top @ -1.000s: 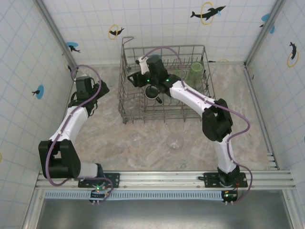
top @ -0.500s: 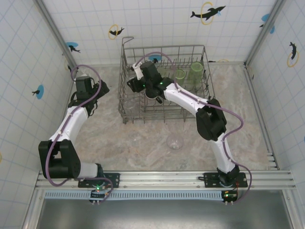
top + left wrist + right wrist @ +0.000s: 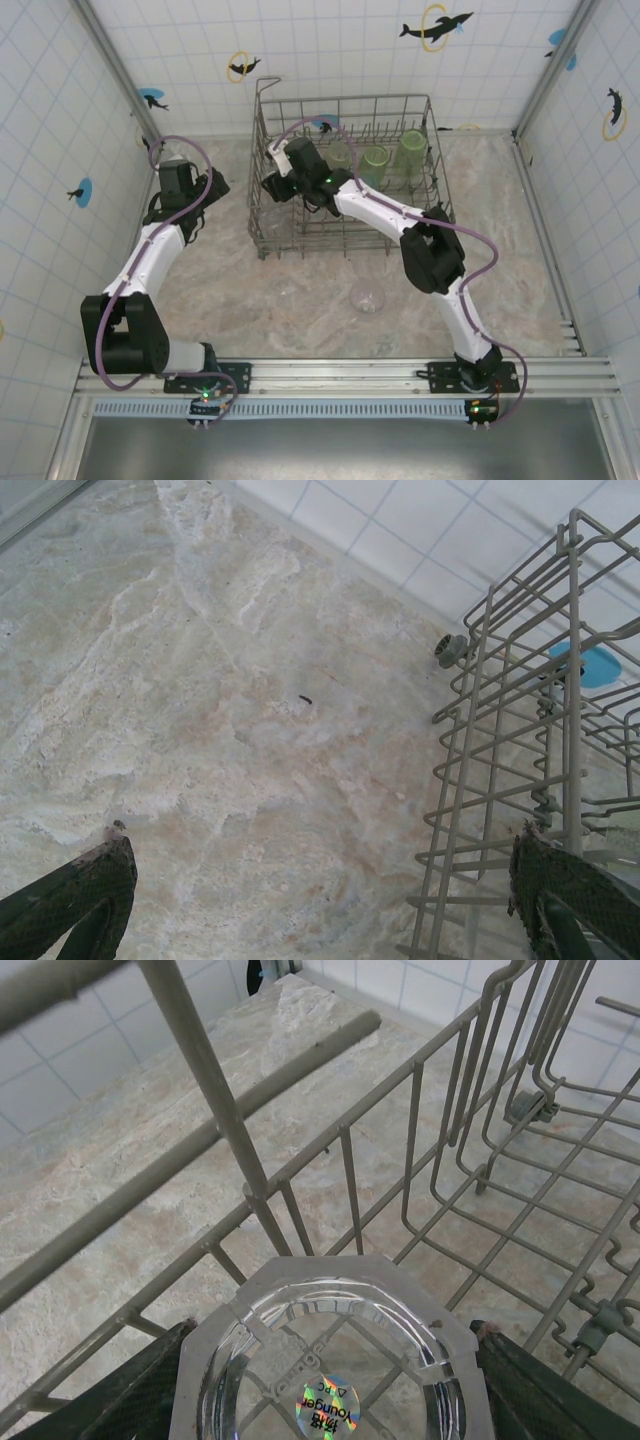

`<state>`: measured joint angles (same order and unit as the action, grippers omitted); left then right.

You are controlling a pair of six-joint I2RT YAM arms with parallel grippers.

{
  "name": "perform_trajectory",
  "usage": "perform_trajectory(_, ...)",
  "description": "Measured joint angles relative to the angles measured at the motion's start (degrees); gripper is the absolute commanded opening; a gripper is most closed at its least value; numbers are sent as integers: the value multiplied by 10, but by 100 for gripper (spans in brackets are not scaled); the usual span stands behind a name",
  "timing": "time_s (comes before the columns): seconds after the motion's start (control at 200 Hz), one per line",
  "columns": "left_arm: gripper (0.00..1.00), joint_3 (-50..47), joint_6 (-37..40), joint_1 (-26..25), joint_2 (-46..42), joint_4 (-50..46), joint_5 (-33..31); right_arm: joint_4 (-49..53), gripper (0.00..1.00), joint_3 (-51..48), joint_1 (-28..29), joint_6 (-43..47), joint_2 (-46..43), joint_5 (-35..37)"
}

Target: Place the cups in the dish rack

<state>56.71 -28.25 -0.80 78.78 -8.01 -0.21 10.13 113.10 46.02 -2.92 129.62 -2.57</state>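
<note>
Leftward swings my right arm (image 3: 380, 205), its jaws pinching an upturned clear tumbler (image 3: 325, 1370) inside the dish rack (image 3: 300, 240), by its left wall: nearly placed, I reckon. Left jaws spread wide above the counter (image 3: 200, 700), beside the rack.

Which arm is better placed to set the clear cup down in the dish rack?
Right. The right gripper holds the clear cup between its fingers, inside the dish rack. The left gripper hangs open over the table, outside the rack.
</note>
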Motion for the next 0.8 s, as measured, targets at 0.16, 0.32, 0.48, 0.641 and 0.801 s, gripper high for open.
perform_trajectory(0.16, 97, 0, 0, 0, -1, 0, 2, 0, 41, 1, 2, 4, 3, 2)
perform_trajectory(0.32, 97, 0, 0, 0, -2, 0, 2, 0, 50, 7, 2, 9, 14, 12)
perform_trajectory(0.48, 97, 0, 0, 0, -4, 0, 2, 0, 57, 7, 4, 11, 24, 17)
perform_trajectory(0.641, 97, 0, 0, 0, -4, 0, 2, 2, 69, 7, 5, 12, 27, 20)
perform_trajectory(0.801, 97, 0, 0, 0, -4, 0, 6, 18, 80, 20, 5, 10, 27, 26)
